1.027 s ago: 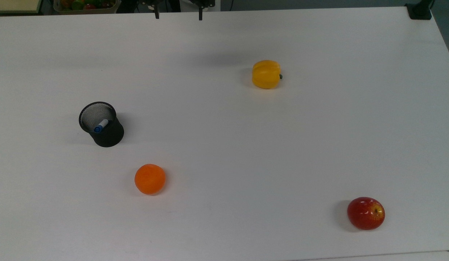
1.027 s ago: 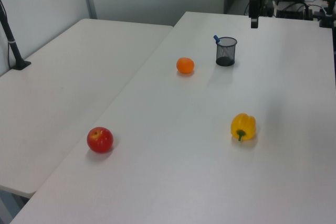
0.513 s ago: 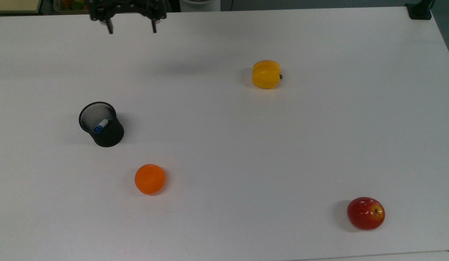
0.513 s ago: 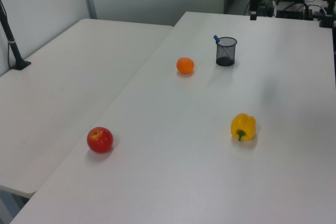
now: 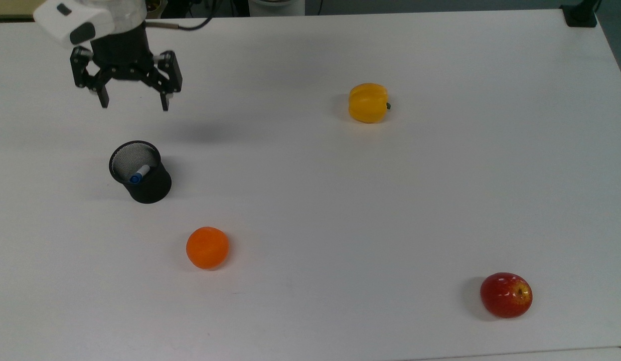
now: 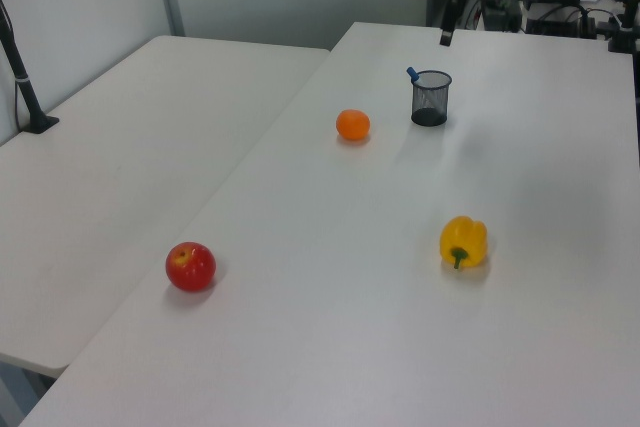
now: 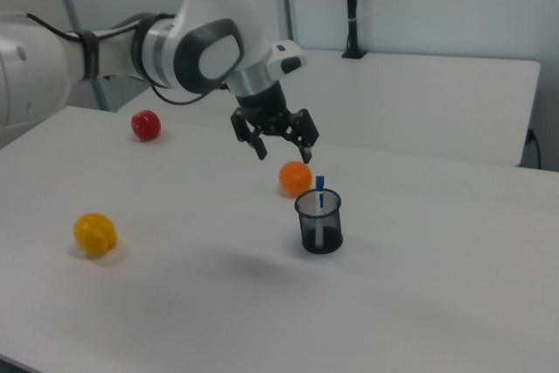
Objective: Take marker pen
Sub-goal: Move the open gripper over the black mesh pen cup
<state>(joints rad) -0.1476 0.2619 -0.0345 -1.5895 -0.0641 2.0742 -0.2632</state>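
Top view, left to right: the gripper (image 5: 134,103) hangs near the table's (image 5: 310,311) far left corner, fingers spread wide with nothing between them, just short of the cup (image 5: 140,172). The cup is black mesh, upright, near the left edge. In it stands the marker (image 5: 139,174), leaning on the rim: a white barrel with a blue cap uppermost; its lower part is hidden inside the cup, so any band or end mark cannot be made out. Nearer the front edge lies the orange (image 5: 207,247); toward the far edge, right of centre, the pepper (image 5: 368,103); near the front right corner, the apple (image 5: 506,295). In the left view the marker (image 6: 412,74) shows as a blue tip above the cup's (image 6: 431,98) rim, and the gripper (image 6: 446,36) is cut off at the upper edge, one finger visible. The right view shows what the others hide: the white arm (image 7: 113,50) reaching in from the right view's left, the gripper (image 7: 280,139) raised above the table and to the left of the cup (image 7: 320,220), and the marker's (image 7: 320,199) barrel through the mesh.
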